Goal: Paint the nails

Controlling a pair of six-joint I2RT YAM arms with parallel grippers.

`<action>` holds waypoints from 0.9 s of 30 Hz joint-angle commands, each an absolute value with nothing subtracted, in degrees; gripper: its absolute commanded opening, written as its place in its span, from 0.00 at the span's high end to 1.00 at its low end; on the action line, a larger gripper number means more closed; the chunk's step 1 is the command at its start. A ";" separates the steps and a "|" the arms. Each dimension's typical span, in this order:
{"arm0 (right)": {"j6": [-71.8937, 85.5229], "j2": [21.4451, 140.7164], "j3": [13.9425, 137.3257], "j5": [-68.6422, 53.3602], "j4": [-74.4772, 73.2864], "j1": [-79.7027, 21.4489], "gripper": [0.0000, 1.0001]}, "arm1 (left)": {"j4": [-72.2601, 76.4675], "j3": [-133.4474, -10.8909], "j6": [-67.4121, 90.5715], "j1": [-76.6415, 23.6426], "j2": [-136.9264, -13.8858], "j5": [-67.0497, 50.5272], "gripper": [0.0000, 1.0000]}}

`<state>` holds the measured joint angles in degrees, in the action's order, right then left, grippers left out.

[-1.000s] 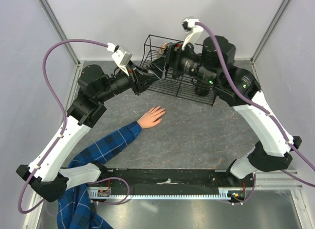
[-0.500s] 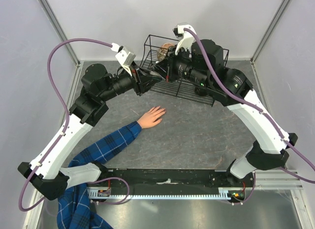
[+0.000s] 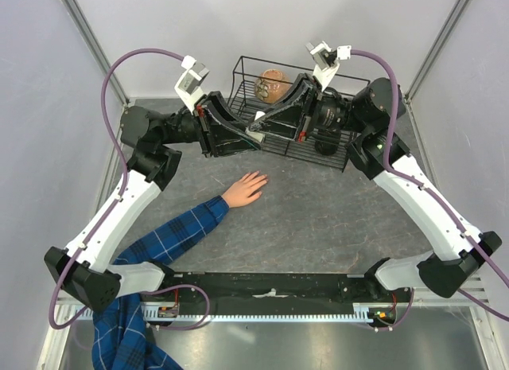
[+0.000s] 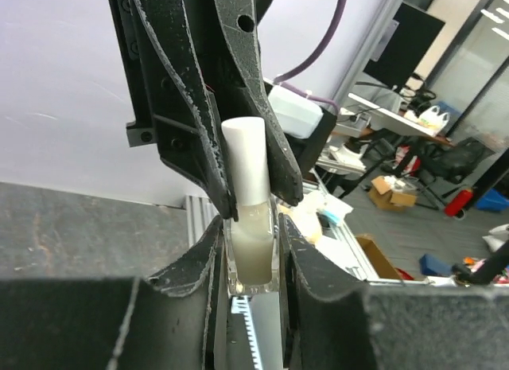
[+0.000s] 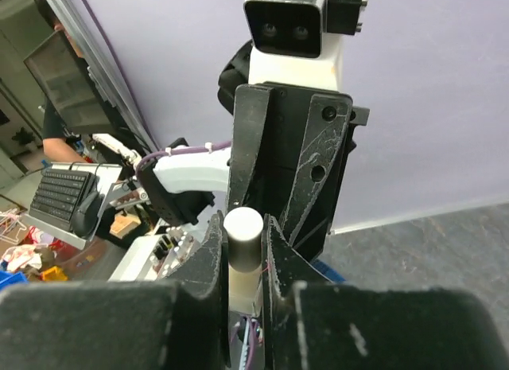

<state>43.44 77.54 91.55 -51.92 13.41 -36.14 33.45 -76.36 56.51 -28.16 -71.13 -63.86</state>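
A small clear bottle (image 4: 253,255) of pale liquid with a white cap (image 4: 245,155) hangs above the table in front of the basket. My left gripper (image 4: 251,235) is shut on its glass body. My right gripper (image 5: 242,227) faces it, shut on the white cap (image 5: 242,231). In the top view the left gripper (image 3: 248,139) and right gripper (image 3: 259,131) meet tip to tip. A skin-coloured hand (image 3: 245,188) in a blue plaid sleeve (image 3: 171,235) lies flat below them. Its nails (image 3: 263,179) are too small to make out.
A black wire basket (image 3: 241,75) stands at the back of the table, holding a brown round object (image 3: 270,86). The sleeve runs off the near left edge. Purple cables loop above both arms.
My right gripper, already at the left gripper, closed on the bottle's cap. Both wrists have turned and now face each other. The hand has not moved.
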 commanded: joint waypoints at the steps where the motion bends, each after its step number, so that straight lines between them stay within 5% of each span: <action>1: 36.91 75.41 97.88 -55.49 0.28 -36.47 0.83 | 36.50 -78.48 52.93 -27.16 -69.96 -64.17 0.98; 7: 24.62 75.68 104.59 -34.30 -21.87 -36.39 0.08 | 8.46 -81.64 29.99 -27.33 -66.45 -52.14 0.98; 9: 23.73 75.32 104.94 -27.38 -25.30 -36.47 0.03 | 2.93 -82.00 25.25 -27.33 -66.09 -47.21 0.98; 18: 24.45 80.68 116.61 -11.09 -35.15 -40.16 0.05 | -7.38 -84.37 12.40 -32.16 -65.21 -29.98 0.98; 21: 23.47 82.96 119.87 -5.81 -37.00 -45.16 0.13 | -8.52 -84.81 10.38 -33.75 -65.48 -27.34 0.98; 27: 22.33 87.10 124.45 -0.71 -40.16 -49.04 0.44 | -9.84 -85.87 8.70 -35.68 -66.36 -25.75 0.98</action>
<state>23.77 85.73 121.08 -7.11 -37.32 -47.55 -9.43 -82.83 13.37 -34.81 -66.13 -29.06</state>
